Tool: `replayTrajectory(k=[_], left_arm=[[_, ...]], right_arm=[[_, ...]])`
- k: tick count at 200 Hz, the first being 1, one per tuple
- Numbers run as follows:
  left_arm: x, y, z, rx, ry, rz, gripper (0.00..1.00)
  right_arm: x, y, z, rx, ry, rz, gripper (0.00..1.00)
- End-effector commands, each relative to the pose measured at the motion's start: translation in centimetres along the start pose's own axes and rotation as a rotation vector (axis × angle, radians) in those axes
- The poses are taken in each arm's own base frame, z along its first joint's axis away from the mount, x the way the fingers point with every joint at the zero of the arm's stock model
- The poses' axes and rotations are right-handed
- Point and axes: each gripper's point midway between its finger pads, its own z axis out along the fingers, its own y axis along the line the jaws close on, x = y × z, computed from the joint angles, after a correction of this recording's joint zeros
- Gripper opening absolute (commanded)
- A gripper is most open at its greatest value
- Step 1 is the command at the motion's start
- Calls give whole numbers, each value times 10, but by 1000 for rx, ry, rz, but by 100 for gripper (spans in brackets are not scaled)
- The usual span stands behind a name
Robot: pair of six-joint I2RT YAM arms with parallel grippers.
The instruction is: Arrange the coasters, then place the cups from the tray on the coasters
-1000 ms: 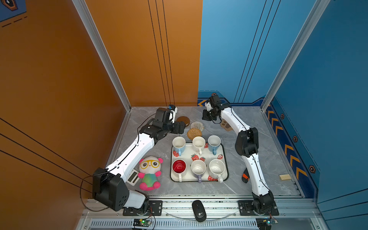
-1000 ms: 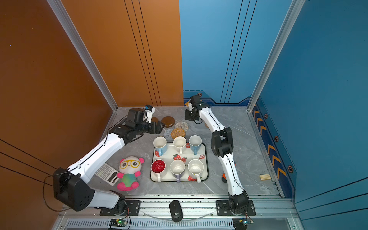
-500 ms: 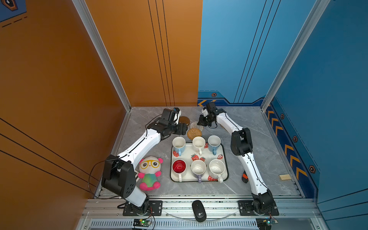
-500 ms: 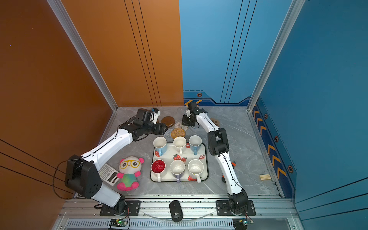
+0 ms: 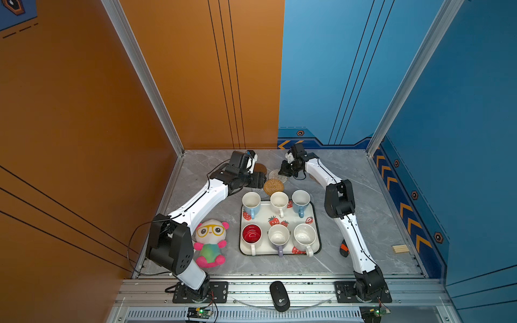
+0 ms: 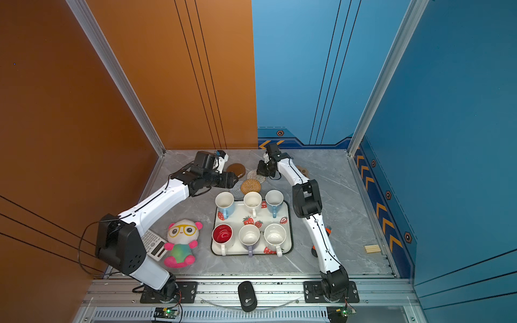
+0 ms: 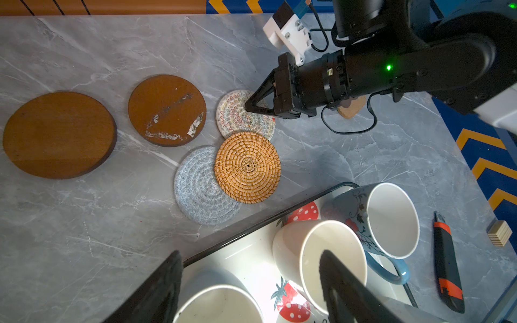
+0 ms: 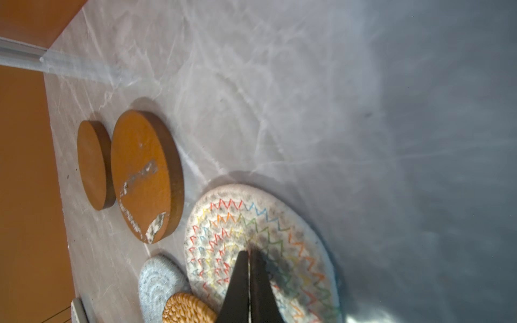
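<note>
Change since earlier: the right end effector [image 5: 281, 173] has come in from the back of the surface [image 5: 363, 195] to the whitish coaster [image 7: 235, 123]. The left end effector [image 7: 250, 254] has shifted toward the tray [image 7: 251, 228]. Coasters and mugs [image 5: 279, 200] lie where they lay.
Right end effector: closed, jaws pressed together with nothing between them. Its tip sits at the whitish coaster; firm contact cannot be confirmed.
Left end effector: open and empty, jaws spread wide, hovering over the tray's back edge and the nearest mugs.
Whitish coaster: directly under the right end effector's tip, flat on the surface.
Tan woven coaster [image 7: 247, 166]: just beside the right tip on the tray side, overlapping the edges of the whitish coaster and the grey coaster [image 7: 195, 190].
Grey coaster: between the two end effectors, partly under the tan one.
Scuffed brown disc [image 7: 167, 109]: near the whitish coaster, beyond the right tip, not touching it.
Second brown disc [image 7: 58, 134]: farther out past the scuffed one, apart from it.
Paw-print coaster [image 7: 349, 110]: mostly hidden behind the right end effector's body.
Tray: beneath and in front of the left end effector, all six mugs upright on it in two rows of three.
Plush toy [image 5: 211, 240]: well in front of the left end effector, beside the tray.
</note>
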Motion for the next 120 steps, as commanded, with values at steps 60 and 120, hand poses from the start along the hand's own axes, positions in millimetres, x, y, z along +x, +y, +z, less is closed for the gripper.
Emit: replayTrajectory(k=[60,120], left_arm=[[-16,-18,-15,44,-47,9,77],[-26,-46,6,121,-28,39,62]], right_arm=[[-19,-89,-24,232,-37,81,0],[-28,-114,-48,283,-64,107,0]])
